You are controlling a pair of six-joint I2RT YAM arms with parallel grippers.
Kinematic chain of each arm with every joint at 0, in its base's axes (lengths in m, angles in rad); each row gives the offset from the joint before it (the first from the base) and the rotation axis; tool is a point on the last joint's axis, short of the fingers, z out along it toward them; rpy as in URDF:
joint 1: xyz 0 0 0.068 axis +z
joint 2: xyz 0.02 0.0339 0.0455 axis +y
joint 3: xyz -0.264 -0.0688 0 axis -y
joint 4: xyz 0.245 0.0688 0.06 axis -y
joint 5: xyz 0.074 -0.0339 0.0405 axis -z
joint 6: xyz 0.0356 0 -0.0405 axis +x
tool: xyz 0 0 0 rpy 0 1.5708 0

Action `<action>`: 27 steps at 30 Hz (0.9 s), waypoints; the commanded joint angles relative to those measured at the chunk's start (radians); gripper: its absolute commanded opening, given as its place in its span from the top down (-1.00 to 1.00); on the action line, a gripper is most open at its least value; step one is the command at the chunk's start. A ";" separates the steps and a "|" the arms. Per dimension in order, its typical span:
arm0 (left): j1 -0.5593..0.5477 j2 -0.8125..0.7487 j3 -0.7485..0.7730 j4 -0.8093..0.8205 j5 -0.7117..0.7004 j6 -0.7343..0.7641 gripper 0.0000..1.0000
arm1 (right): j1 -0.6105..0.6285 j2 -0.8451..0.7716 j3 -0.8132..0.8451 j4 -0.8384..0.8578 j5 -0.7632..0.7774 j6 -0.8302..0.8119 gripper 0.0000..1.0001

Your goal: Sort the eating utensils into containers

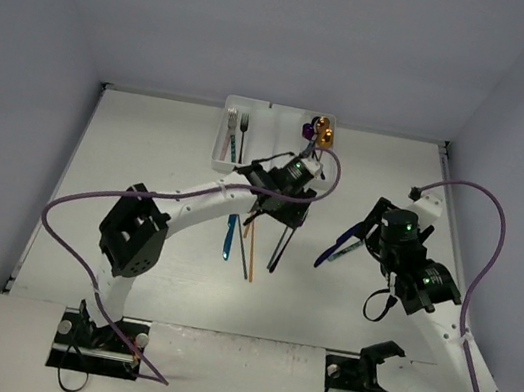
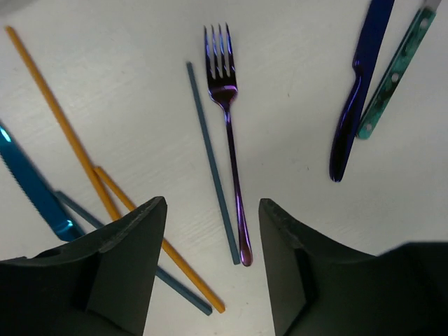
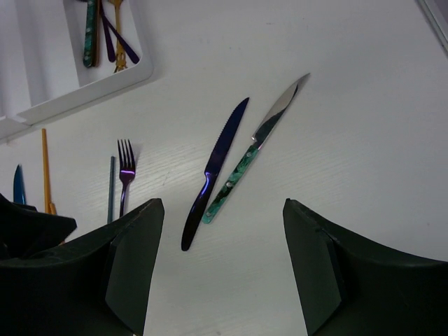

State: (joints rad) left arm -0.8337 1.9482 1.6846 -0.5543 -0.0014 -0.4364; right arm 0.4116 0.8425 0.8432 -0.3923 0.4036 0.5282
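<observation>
Left gripper: jaws about half open, nothing between them, pointed down at the table. The handle end of a purple fork lies in the gap, tines pointing away from the wrist. A blue-grey chopstick lies close along the fork. Further out are two orange chopsticks and a blue knife.

In the top view the left arm runs from its base up to a raised elbow. Its forearm then reaches diagonally across to the table's middle. The wrist hangs just short of the white tray.

Right gripper: jaws also partly open and empty, above a dark purple knife and a teal-handled knife. These two lie side by side on the table, tips apart. One tray compartment holds teal, purple and gold handles. The right arm is folded, its wrist turned toward the table's centre.
</observation>
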 commanded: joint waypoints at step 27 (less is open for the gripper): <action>-0.102 0.296 0.235 -0.035 -0.086 -0.096 0.49 | -0.048 -0.058 -0.033 -0.040 -0.057 -0.024 -0.33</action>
State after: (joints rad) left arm -0.9265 2.2629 1.8664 -0.5952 -0.0631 -0.5080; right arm 0.3672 0.7811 0.7925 -0.4446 0.3347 0.5041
